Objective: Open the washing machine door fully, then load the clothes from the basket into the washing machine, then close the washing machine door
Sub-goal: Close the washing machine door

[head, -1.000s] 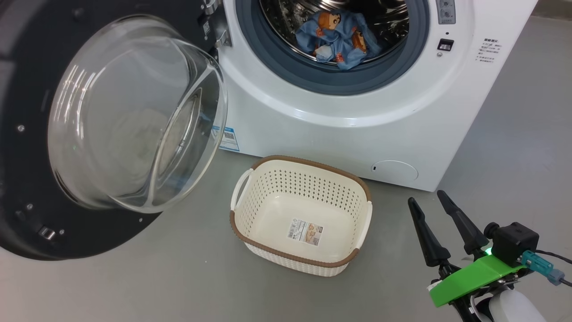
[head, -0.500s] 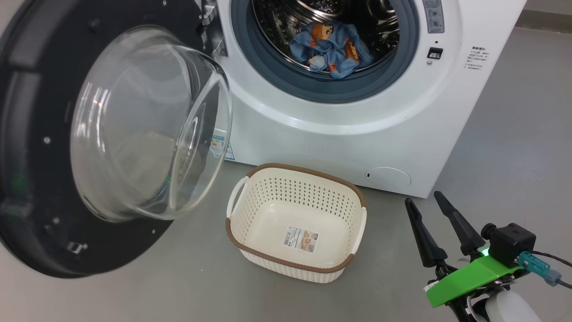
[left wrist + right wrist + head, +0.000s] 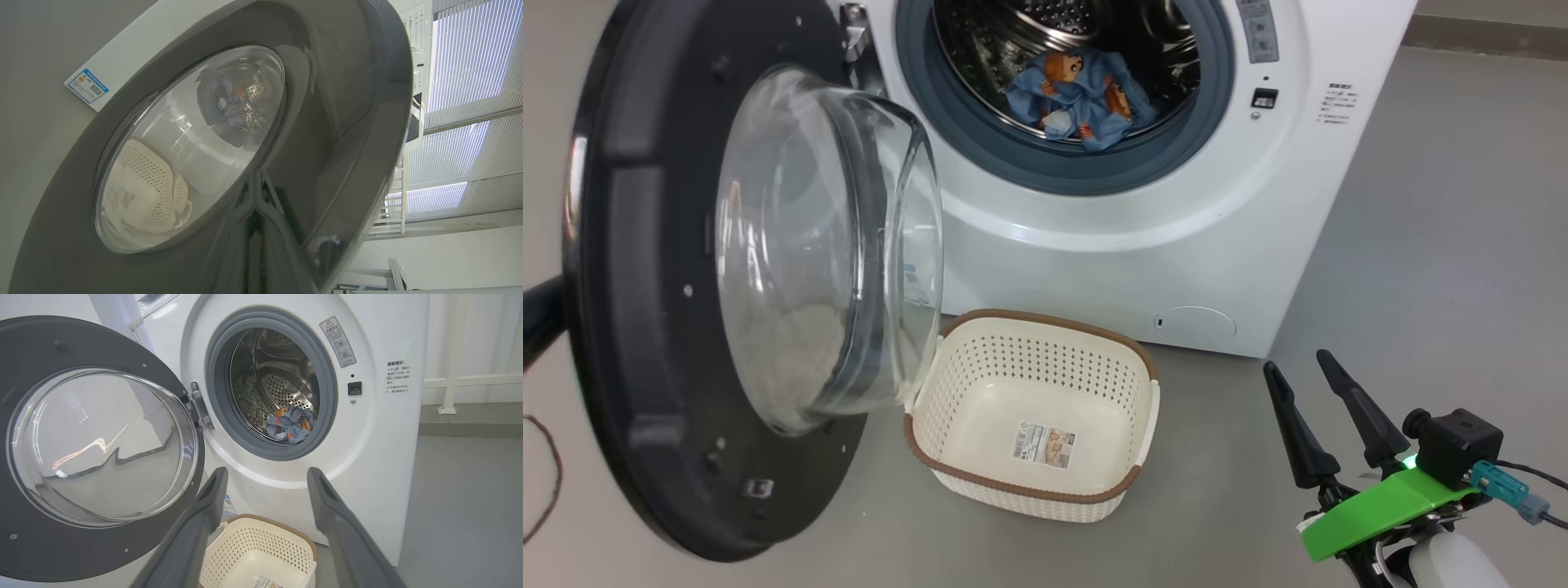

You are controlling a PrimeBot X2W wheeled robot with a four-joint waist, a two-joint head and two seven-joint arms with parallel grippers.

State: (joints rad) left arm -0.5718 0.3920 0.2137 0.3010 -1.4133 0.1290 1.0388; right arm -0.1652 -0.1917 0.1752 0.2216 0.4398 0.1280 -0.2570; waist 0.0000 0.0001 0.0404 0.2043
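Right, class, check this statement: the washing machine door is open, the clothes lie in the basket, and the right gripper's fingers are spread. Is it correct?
Not quite. The clothes lie in the drum of the washing machine, not in the basket, as the head view shows. The washing machine door is open and the right gripper has its fingers spread, as stated.

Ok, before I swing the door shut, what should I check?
1. Basket emptied: ok.
2. Clothes inside the drum: ok.
3. Cloth clear of the gasket: cannot tell, a blue edge lies near its lip.
4. Right claw open, away from the door: ok.
5. Left claw shut at the door's outer face: ok.
6. Basket out of the door's swing: cannot tell, they overlap in the head view.
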